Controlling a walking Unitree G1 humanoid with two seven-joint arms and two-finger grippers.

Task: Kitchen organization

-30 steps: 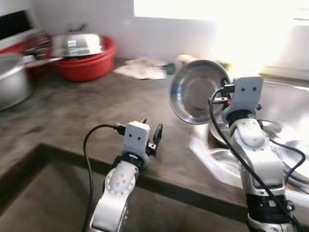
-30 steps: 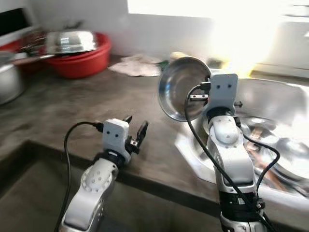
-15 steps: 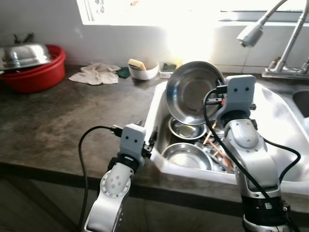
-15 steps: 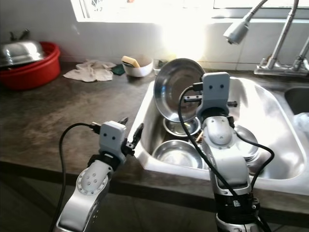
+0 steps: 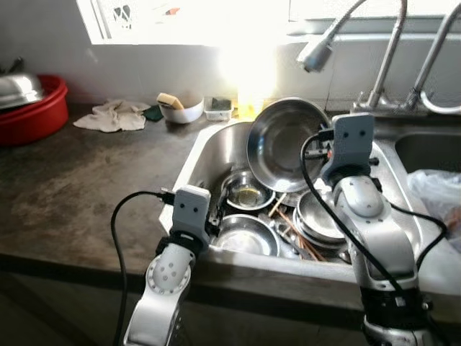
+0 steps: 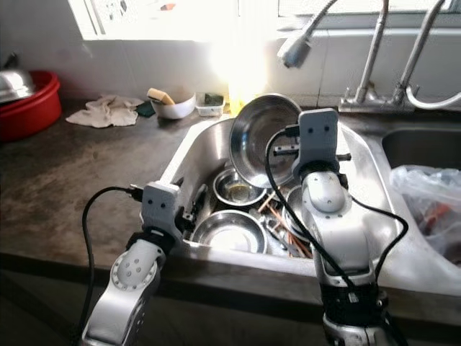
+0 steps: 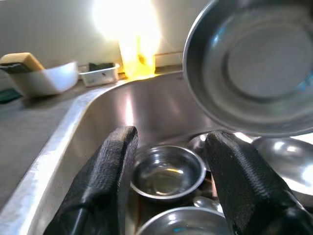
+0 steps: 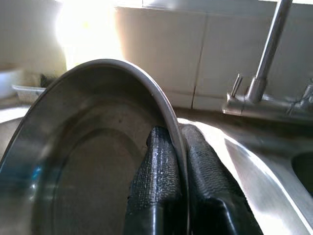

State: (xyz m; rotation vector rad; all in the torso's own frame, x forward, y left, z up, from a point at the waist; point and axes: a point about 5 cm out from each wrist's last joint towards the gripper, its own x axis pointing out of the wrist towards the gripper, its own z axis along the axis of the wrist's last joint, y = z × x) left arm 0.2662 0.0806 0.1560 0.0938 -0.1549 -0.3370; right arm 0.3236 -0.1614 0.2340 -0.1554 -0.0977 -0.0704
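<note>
Shiny round steel pan (image 5: 288,144) hangs tilted on its edge above the steel sink (image 5: 209,148), hollow side facing the robot. The right gripper (image 8: 177,161) pinches its thin rim, one black finger on each side. Right under it lie small shiny steel bowls (image 5: 247,191), stacked steel plates (image 5: 320,216) and thin sticks, so a spot for the pan is straight down. The left gripper (image 7: 168,156) hovers at the near left sink edge, fingers spread wide, holding nothing. The right arm is nearer. Everything looks hard, smooth and slippery.
</note>
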